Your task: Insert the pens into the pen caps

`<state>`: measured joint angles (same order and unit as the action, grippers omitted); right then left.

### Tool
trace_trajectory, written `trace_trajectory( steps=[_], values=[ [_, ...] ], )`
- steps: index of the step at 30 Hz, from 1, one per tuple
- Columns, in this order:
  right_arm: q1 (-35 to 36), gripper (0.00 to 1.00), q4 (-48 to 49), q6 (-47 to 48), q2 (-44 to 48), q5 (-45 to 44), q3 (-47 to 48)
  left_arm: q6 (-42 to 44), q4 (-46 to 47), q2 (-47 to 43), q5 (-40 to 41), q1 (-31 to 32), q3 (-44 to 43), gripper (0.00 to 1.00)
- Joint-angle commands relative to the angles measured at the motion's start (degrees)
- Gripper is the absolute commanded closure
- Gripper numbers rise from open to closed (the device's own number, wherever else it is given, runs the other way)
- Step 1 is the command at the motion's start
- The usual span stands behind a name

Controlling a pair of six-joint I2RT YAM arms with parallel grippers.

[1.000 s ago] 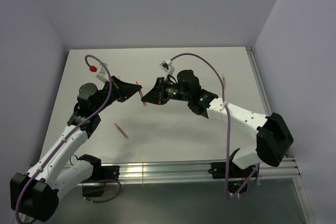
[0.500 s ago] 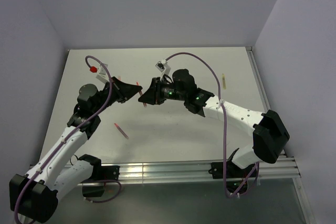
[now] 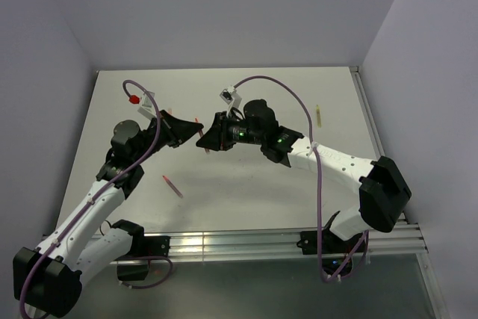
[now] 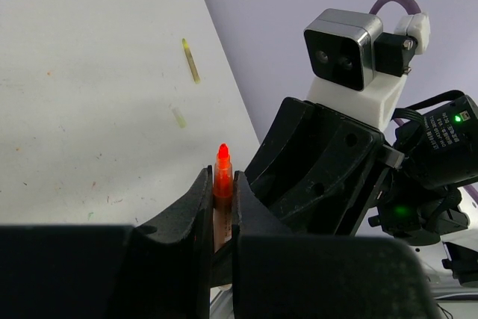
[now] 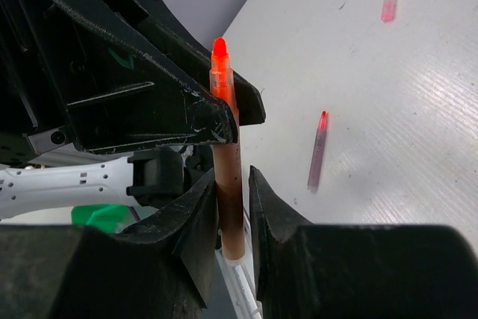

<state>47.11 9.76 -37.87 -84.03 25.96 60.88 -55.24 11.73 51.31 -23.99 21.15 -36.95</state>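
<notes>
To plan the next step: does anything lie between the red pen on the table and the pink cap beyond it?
Nothing visible does. In the right wrist view only bare table lies between the red pen and the pink cap. The left gripper holds another pen off to one side.

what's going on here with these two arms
The two arms are nose to nose above the table. The left gripper is shut on a red-tipped pen; the right gripper is closing on a red-tipped shaft right beside the left fingers, maybe the same pen. The tip is bare, no cap on it. A loose red pen and an olive pen lie on the table.
</notes>
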Motion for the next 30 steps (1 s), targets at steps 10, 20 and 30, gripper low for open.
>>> trace_trajectory(
  steps=[10, 20, 30],
  values=[
    [0.3, 1.0, -1.6, 1.3, -0.3, -3.0, 2.6, 0.2, 3.5, -0.5, 0.3, 0.7, -0.6, 0.97],
    [-1.9, 1.0, -4.8, 1.3, 8.2, -9.8, -1.4, 6.2, -9.0, -1.0, 13.2, 0.7, -6.4, 0.66],
    [-10.2, 1.0, -7.6, 3.8, 18.4, -9.8, -9.7, 11.7, -18.8, 7.3, 30.5, -4.2, -15.7, 0.38]
  ],
)
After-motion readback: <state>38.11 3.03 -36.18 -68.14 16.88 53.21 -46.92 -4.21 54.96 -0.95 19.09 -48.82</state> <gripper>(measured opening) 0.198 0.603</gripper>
